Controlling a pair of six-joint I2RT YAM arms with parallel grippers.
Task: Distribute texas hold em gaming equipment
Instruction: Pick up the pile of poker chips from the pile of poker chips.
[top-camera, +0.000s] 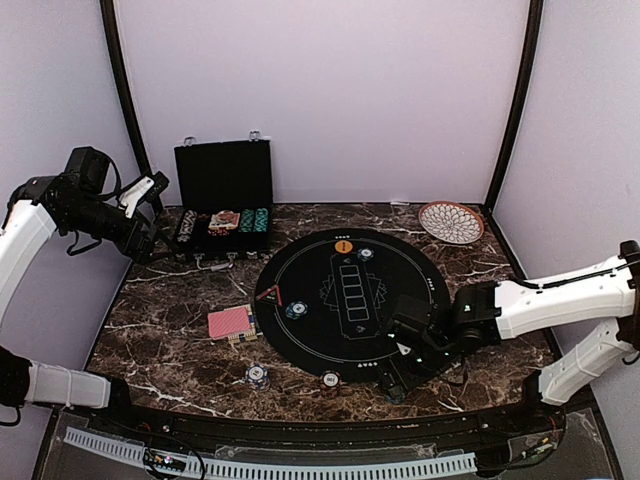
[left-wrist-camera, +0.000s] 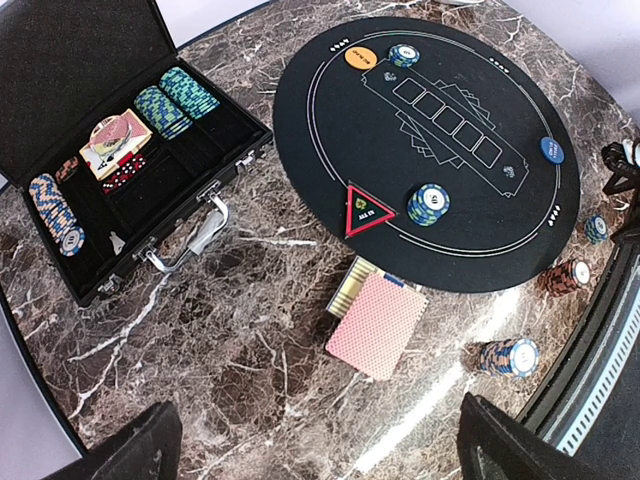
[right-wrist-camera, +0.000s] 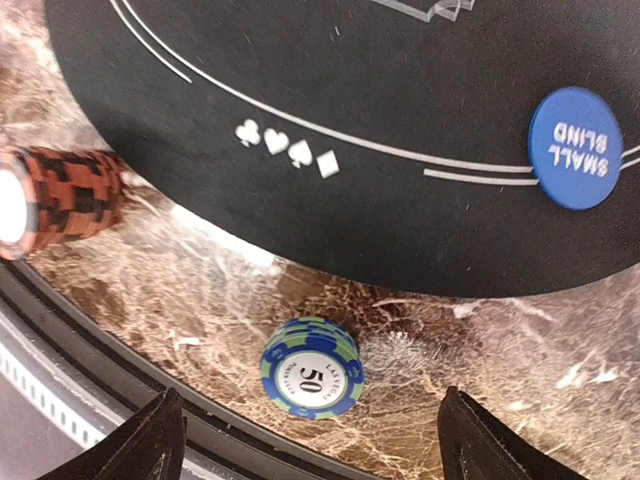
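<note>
1. The black hinged case (left-wrist-camera: 60, 80) lay open on the marble table (left-wrist-camera: 200, 330). Its compartments held rows of striped chips (left-wrist-camera: 175, 100) and a few cards, perhaps with dice underneath, though these were too small to tell.
2. The pinkish-red card deck (left-wrist-camera: 377, 323) lay flat on the table just beside the round black mat (left-wrist-camera: 320, 120).
3. The right gripper (right-wrist-camera: 310, 428) had its fingers spread either side of a short blue-green chip stack (right-wrist-camera: 311, 366) without touching it.
4. The left gripper (left-wrist-camera: 318, 430) hung with its fingers wide apart above the table, holding nothing.
5. A smooth blue disc (right-wrist-camera: 583, 148) sat near the mat's edge.
</note>
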